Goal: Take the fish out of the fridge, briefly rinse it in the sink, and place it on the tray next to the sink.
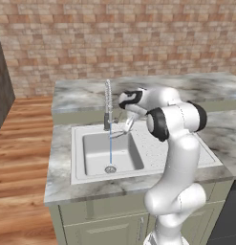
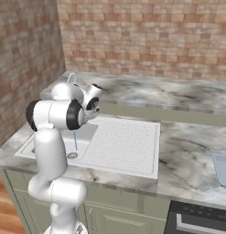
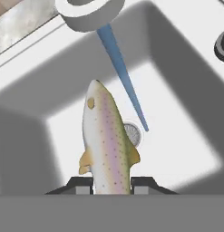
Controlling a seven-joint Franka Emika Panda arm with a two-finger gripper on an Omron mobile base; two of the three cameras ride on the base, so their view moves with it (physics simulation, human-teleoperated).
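Note:
My gripper (image 3: 112,186) is shut on the fish (image 3: 106,140), a pale speckled fish with a pink stripe, held by its tail end with the head pointing away. The fish hangs over the white sink (image 3: 186,149) basin, just beside a thin blue water stream (image 3: 124,79) that falls from the tap nozzle (image 3: 88,16) to the round drain (image 3: 133,134). From the left base, the gripper (image 1: 125,128) sits by the chrome spring-coil tap (image 1: 108,103) above the sink (image 1: 91,165). The pale grey-blue tray (image 2: 223,169) lies on the counter at the far right.
A dotted white drainboard (image 2: 123,144) stretches right of the basin. Marble counter (image 2: 187,151) lies between drainboard and tray, and a raised counter ledge (image 1: 81,93) runs behind the tap. A dark tall panel (image 1: 2,91) stands at the far left, over wooden floor (image 1: 19,158).

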